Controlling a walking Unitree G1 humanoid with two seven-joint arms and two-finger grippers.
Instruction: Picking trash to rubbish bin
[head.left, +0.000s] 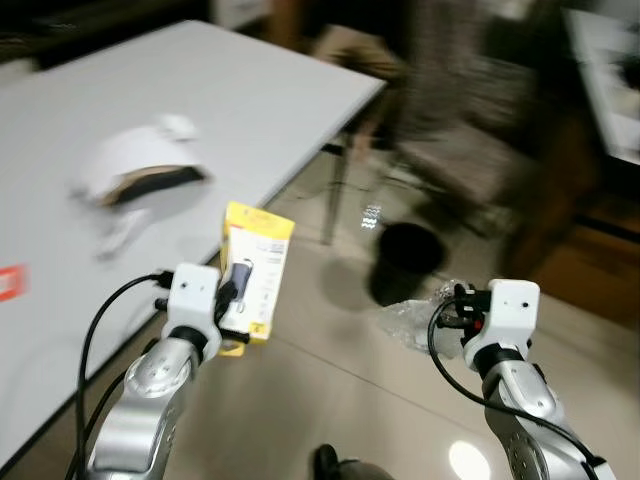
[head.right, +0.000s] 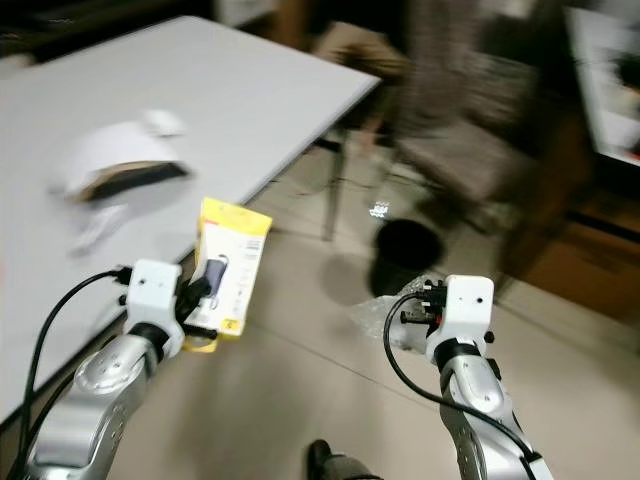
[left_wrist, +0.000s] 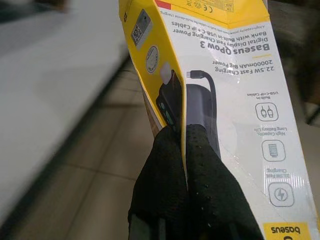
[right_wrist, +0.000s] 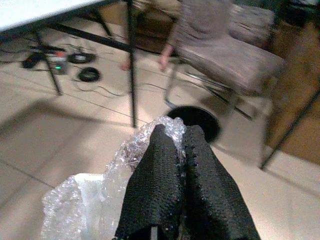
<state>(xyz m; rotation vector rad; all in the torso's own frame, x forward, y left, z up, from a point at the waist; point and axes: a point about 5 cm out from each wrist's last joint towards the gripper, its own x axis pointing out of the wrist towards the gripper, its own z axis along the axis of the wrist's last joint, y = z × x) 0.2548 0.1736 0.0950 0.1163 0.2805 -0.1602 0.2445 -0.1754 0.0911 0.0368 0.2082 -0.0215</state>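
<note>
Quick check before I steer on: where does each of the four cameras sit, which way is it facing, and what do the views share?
Left eye view: on the head, looking forward and down; both silver arms, white table, black bin on the floor.
Right eye view: same head camera's other eye, same scene.
Left wrist view: along the left end effector, shut on the yellow box.
Right wrist view: along the right end effector, shut on bubble wrap, bin ahead.
Shared: head and right wrist views both show bin and chair.

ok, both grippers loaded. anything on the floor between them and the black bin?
Nothing visible. The left gripper holds the yellow box, the right gripper pinches the bubble wrap. The black bin stands ahead on bare tile, to the right of the table leg and just short of the chair. Views are motion-blurred.
</note>
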